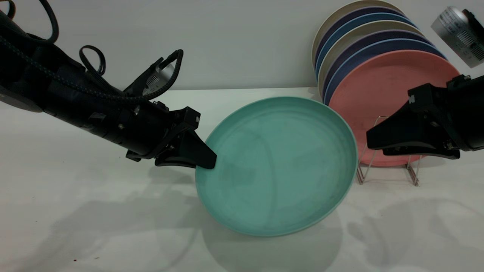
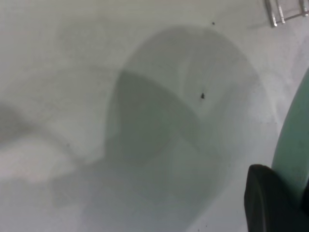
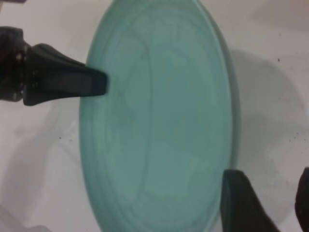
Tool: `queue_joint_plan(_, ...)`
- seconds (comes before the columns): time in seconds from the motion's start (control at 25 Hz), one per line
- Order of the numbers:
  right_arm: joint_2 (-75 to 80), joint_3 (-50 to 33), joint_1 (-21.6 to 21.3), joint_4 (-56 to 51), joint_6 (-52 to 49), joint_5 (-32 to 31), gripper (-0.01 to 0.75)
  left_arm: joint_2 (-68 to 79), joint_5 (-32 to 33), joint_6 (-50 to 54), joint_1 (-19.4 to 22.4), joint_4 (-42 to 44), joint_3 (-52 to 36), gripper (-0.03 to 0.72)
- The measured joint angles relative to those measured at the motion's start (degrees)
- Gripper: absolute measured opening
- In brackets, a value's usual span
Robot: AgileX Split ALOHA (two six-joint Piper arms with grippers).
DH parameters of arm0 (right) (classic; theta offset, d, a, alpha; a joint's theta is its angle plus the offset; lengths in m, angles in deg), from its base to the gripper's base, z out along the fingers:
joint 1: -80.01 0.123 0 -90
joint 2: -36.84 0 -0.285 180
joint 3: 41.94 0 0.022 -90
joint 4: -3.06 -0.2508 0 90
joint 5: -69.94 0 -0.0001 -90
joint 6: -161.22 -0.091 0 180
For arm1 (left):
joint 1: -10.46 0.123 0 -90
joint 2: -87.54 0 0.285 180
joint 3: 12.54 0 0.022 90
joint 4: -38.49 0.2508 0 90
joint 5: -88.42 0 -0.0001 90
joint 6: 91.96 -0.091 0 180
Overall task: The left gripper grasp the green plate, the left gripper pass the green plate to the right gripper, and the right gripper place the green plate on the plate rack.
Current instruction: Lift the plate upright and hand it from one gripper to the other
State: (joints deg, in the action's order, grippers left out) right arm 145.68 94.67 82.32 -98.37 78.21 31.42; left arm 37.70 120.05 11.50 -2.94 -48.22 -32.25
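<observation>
Left gripper (image 1: 206,160): clamped on the left rim of the green plate (image 1: 278,166); one finger (image 3: 72,82) lies over the plate's inner face, and the arm reaches in from the far left.
Green plate: held tilted above the white table (image 1: 75,226), inner face towards the camera, centre of scene, its shadow on the table below it.
Right gripper (image 1: 372,141): just right of the plate's right edge and apart from it, in front of the rack; fingers spread with a narrow gap between them, holding nothing.
Plate rack (image 1: 385,166): right of the green plate, towards the far side of the table; silver wire base showing.
Rack contents: a salmon-pink plate (image 1: 382,94) stands nearest; blue, purple and beige plates (image 1: 363,34) stand upright behind it.
</observation>
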Motion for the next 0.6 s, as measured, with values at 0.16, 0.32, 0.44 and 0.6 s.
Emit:
queue_joint_plan(0.16,0.0,0.0,0.0,0.0,0.0,-0.4,0.303,0.0,0.4,0.0,0.0,0.0,0.0,0.015)
queue_joint_plan(0.32,0.0,0.0,0.0,0.0,0.0,-0.6,0.303,0.0,1.5,0.0,-0.3,-1.0,0.0,0.015)
queue_joint_plan(0.44,0.0,0.0,0.0,0.0,0.0,-0.7,0.303,0.0,1.7,-0.5,-1.4,-2.0,0.0,0.015)
queue_joint_plan(0.6,0.0,0.0,0.0,0.0,-0.2,-0.7,0.303,0.0,1.8,-1.5,-3.6,-3.5,0.0,0.015)
